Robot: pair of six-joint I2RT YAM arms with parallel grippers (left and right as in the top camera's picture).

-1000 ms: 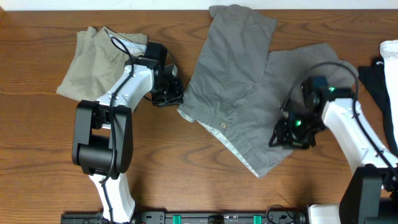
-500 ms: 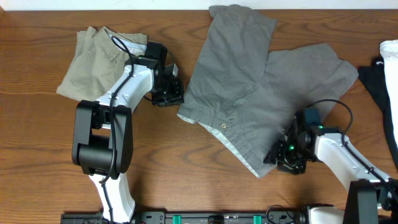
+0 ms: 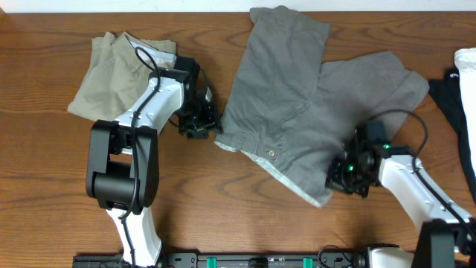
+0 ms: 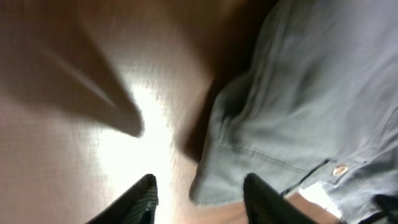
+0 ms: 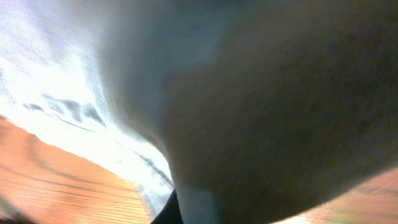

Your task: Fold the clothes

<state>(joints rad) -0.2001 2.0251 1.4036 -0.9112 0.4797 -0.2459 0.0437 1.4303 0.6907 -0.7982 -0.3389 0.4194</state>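
Observation:
The mid-grey shorts [image 3: 297, 97] lie spread across the middle and right of the table, waistband toward the front, with a small button [image 3: 271, 152] and paler lining showing. My left gripper [image 3: 202, 125] is open at the waistband's left corner. In the left wrist view that corner [image 4: 214, 183] lies between the open fingers [image 4: 202, 200], and the button [image 4: 339, 169] shows to the right. My right gripper [image 3: 344, 176] sits on the front right edge of the shorts. In the right wrist view blurred grey cloth [image 5: 261, 106] fills the frame and runs into the jaws [image 5: 186, 211]. The olive-khaki shorts [image 3: 111, 71] lie folded at the back left.
White cloth [image 3: 467, 63] and black cloth [image 3: 448, 93] lie at the right table edge. The bare wooden tabletop [image 3: 44, 164] shows at the front left and along the front edge. The left arm reaches over the khaki pair.
My right gripper swung down to the front edge of the shorts, then closed on the cloth, and the front corner shifted right. My left gripper edged toward the waistband corner.

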